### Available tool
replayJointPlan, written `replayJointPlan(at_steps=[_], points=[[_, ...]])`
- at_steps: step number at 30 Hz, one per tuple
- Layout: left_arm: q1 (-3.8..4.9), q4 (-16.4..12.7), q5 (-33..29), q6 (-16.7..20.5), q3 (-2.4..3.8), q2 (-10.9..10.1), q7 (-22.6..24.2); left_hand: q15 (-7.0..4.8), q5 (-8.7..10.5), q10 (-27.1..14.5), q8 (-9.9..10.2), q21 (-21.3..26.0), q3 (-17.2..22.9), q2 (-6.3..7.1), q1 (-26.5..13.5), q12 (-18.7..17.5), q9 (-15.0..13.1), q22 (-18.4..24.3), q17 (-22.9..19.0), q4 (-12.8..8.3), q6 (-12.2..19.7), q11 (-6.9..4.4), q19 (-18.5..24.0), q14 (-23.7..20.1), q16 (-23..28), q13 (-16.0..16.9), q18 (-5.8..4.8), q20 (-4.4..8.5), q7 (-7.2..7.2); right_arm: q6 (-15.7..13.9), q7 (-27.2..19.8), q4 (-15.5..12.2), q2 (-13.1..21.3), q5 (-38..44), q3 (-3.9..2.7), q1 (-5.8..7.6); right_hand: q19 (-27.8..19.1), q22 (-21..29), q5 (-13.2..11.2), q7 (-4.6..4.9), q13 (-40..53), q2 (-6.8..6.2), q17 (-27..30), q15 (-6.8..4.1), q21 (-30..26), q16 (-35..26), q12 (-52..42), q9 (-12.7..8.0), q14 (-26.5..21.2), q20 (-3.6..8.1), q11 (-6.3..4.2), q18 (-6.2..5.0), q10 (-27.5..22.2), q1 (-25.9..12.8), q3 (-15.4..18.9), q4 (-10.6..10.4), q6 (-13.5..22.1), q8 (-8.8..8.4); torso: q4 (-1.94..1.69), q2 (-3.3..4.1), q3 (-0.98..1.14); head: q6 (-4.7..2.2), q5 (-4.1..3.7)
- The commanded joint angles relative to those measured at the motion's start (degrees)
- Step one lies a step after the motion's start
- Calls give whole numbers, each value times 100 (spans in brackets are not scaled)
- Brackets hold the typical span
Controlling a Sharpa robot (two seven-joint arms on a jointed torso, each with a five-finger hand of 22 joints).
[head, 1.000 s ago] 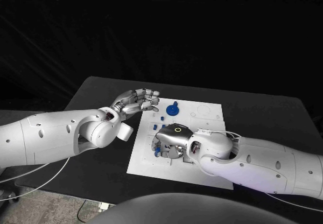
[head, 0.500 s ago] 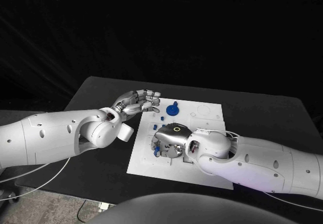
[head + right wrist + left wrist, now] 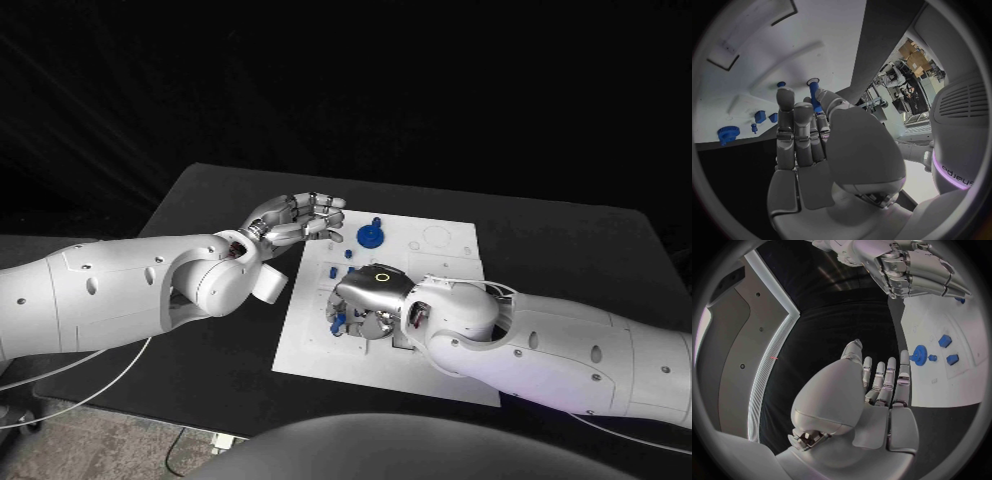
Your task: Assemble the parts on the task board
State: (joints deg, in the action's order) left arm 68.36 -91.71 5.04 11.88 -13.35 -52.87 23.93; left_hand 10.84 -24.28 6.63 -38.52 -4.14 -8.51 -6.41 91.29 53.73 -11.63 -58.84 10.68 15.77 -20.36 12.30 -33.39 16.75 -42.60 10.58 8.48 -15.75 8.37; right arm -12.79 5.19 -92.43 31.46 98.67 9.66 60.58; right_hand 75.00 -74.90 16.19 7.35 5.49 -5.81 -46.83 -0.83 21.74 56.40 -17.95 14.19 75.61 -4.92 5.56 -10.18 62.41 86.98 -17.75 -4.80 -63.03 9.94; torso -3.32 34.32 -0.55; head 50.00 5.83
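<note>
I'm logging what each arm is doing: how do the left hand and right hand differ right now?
The left hand hovers at the task board's far left edge, fingers curled, holding nothing; the right hand is low over the board, holding a blue peg. Both are silver, on white arms.

My left robot hand [image 3: 296, 218] hovers, fingers loosely curled and apart, holding nothing. My right robot hand [image 3: 368, 300] is turned palm down, fingers [image 3: 795, 135] held together, pinching a blue pin [image 3: 815, 97].
</note>
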Motion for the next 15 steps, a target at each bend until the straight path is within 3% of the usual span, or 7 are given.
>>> replayJointPlan(at_steps=[1, 15], points=[[-2, -8, 9, -106, 3, 5, 30, 52, -23, -32, -22, 10, 8, -61, -11, 33, 10, 7, -9, -43, 34, 17, -18, 3, -21, -7, 63, -43, 222, 97, 54, -10, 18, 88, 10, -14, -27, -252, 40, -9, 10, -1, 5, 4, -40, -11, -11, 5, -54, 2, -194, 64, 242, 51, 11, 36, 12, -14, 0, 1, -2, 0, 0], [-3, -5, 9, -128, 3, 12, -25, 59, -30, -31, -31, 8, 18, -85, 4, 42, 17, 5, -11, -49, 36, 25, -23, 13, -33, -14, 60, -44, 216, 89, 25, -53, 44, 107, 10, -13, -46, -248, 45, -9, 18, -2, 29, 3, -66, -36, -15, 13, -73, 4, -197, 60, 255, 57, 6, 54, 0, -13, 3, 3, 0, 0, 16]])
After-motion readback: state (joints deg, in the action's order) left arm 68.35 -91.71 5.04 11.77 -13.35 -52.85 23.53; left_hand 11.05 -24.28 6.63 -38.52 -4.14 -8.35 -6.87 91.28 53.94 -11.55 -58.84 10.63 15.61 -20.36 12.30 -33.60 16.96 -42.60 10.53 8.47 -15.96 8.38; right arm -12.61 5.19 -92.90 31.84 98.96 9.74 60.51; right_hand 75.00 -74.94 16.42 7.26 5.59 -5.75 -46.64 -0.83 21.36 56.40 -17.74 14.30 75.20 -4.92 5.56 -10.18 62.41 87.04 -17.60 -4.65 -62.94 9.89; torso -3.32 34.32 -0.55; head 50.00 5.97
